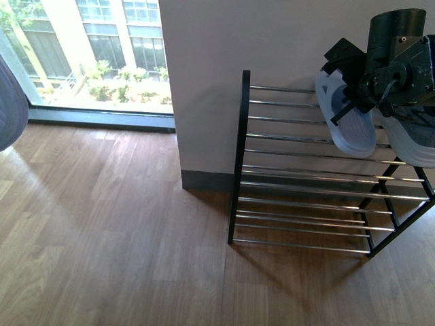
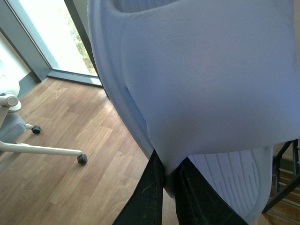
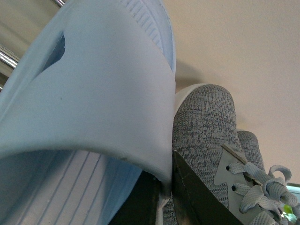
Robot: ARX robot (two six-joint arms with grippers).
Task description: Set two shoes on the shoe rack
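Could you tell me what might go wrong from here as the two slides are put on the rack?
1. The right gripper pinches its slide only by the strap edge, so it may swing or slip free.
2. A grey sneaker sits right beside that slide; setting down could knock it.
3. The rack is only spaced bars; a slide landing crooked may tip between them. The left slide fills its camera, hiding the approach.

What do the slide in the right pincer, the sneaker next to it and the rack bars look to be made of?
The slide looks like moulded plastic or foam: pale blue, smooth and matte, with a ribbed footbed. The sneaker has a grey knit upper, its woven texture visible, with fabric laces. The rack bars look like chromed metal, shiny with bright reflections, in a black frame that is probably painted metal.
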